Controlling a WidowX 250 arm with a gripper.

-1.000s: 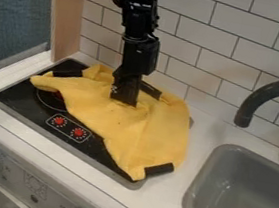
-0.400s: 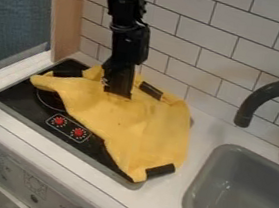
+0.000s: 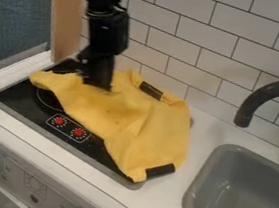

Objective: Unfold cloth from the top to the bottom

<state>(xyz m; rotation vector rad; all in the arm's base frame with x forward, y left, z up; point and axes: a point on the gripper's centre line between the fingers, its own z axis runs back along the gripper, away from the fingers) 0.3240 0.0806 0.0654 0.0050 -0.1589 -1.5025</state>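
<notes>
"Pincer (image 3: 98,86) pos.?"

"At the cloth's (image 3: 143,137) upper-left part, tips down at the fabric. Can't tell if it's spread, pressed together or pinching cloth."

"What's changed?"

"Pincer's gone from mid-cloth toward view left over the last sec. or so, w/ the arm (image 3: 108,29) shifting too. Cloth's hardly altered: lower corner by the dark end piece (image 3: 159,170) looks as it did, ditto the dark strip (image 3: 150,90) on the upper edge."

"Meaning, re the task?"

"Prob. still setting up on the top edge — no real unfolding from that shift. Cloth's lying rumpled across the stove top (image 3: 18,97), its right side about at the stove's edge, near the sink (image 3: 195,187). If a grip's wanted, next move is a firm one on the top layer, then a pull toward the btm. Risk: catching both layers, or dragging the whole lot instead."

"Anything hard to make out?"

"Fair bit. Contact pt. is dark on dark, blurred; the pincer hides the fabric behind it. Can't see how many layers sit under the folds, nor the cloth's underside. Arm's cut off at the top of the view — base n/a."
</notes>
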